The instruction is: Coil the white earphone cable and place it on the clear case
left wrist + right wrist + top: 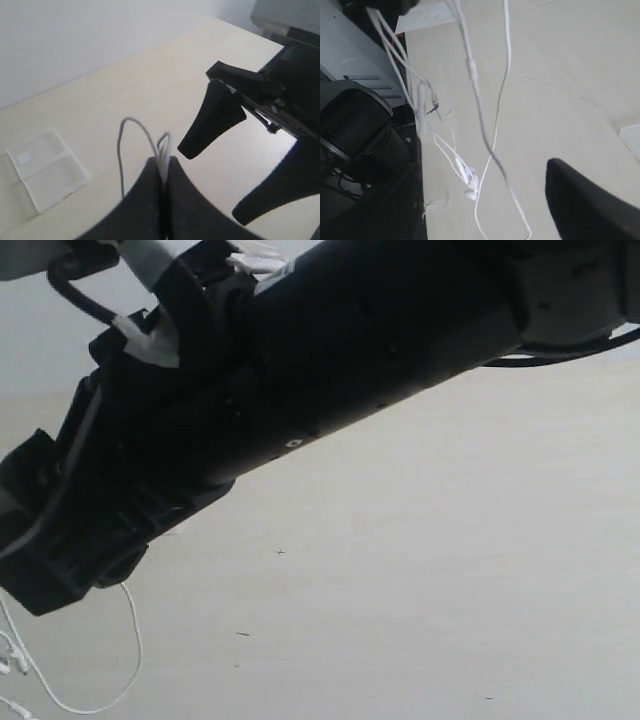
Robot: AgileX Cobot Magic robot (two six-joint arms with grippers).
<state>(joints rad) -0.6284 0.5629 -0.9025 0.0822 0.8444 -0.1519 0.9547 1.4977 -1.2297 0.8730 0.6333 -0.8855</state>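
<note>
My left gripper (163,165) is shut on the white earphone cable (162,147), and a loop of it stands up above the jaws. The clear case (47,167) lies flat on the table, apart from the gripper. My right gripper (212,184) hangs open close by, holding nothing. In the right wrist view the cable (495,130) dangles in long strands. Its remote bar (422,107) hangs free, and the earbuds (470,182) are low near the table. One right finger (590,205) shows beside the strands. A cable loop (130,640) hangs under a black arm (300,370).
The light wooden table (450,570) runs to a pale wall (75,35). Black robot hardware (360,135) and a grey unit (350,55) stand along the table's edge. A pale flat corner (632,140) shows at one side of the right wrist view.
</note>
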